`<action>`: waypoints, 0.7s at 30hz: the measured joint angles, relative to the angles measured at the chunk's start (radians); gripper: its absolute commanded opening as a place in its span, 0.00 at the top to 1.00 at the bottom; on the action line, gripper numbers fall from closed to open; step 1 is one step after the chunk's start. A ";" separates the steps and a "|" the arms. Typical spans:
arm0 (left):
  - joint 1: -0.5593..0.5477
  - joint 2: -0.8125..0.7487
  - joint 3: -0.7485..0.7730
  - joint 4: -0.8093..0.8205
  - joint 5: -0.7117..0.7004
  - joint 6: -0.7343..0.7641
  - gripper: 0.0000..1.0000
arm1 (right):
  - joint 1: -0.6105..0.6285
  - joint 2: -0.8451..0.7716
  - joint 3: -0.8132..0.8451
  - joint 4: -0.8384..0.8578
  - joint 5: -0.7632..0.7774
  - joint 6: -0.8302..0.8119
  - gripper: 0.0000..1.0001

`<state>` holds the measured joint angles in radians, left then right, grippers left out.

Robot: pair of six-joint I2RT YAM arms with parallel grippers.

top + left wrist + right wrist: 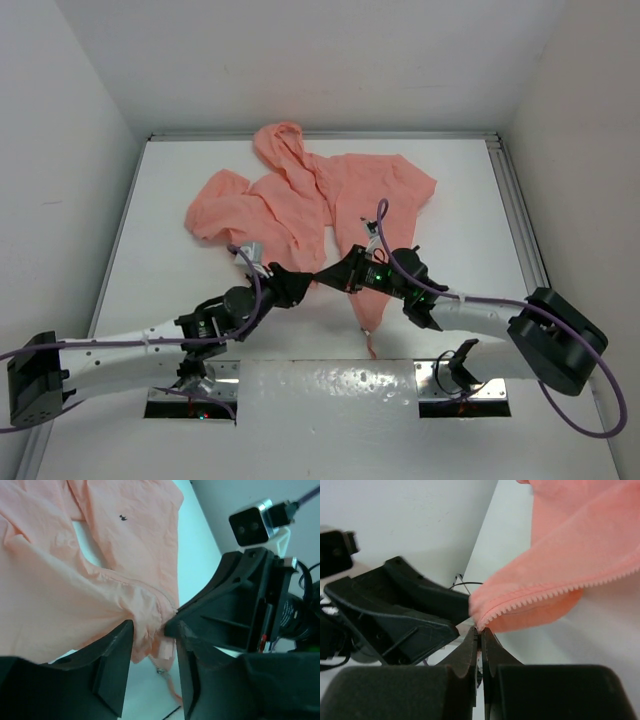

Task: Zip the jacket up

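The jacket [330, 200] lies on the tabletop [470, 230] just beyond the arms, its zipper edge [560, 591] running away from the right tool [480, 631], which pinches its near end, while the left tool [152, 645] beside it stands spread around hem fabric.

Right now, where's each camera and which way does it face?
Top external: above and behind, looking down on the salmon-pink fabric hooded jacket; left arm, right arm show.
Left wrist: along the left gripper, jaws apart around fabric.
Right wrist: along the right gripper, shut on the zipper edge.
Shared: each wrist view shows the other gripper.
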<state>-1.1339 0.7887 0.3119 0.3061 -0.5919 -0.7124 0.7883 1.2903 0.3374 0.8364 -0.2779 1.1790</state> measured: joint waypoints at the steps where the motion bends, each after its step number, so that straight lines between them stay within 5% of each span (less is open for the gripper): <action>1: 0.013 -0.005 0.000 -0.018 0.033 -0.026 0.56 | 0.000 0.001 0.000 0.010 -0.004 -0.011 1.00; 8: 0.213 -0.080 0.000 -0.074 0.220 -0.115 0.47 | 0.000 -0.016 0.000 0.060 -0.042 -0.090 1.00; 16: 0.227 -0.104 -0.021 -0.032 0.369 -0.138 0.52 | -0.010 -0.034 0.000 0.081 -0.131 -0.128 1.00; 21: 0.227 -0.155 -0.045 -0.029 0.425 -0.137 0.52 | -0.072 -0.025 0.074 0.041 -0.333 -0.122 1.00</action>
<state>-0.9070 0.6334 0.2672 0.2775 -0.1669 -0.8497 0.7162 1.2655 0.4118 0.8776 -0.6106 1.0565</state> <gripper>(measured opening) 0.478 0.009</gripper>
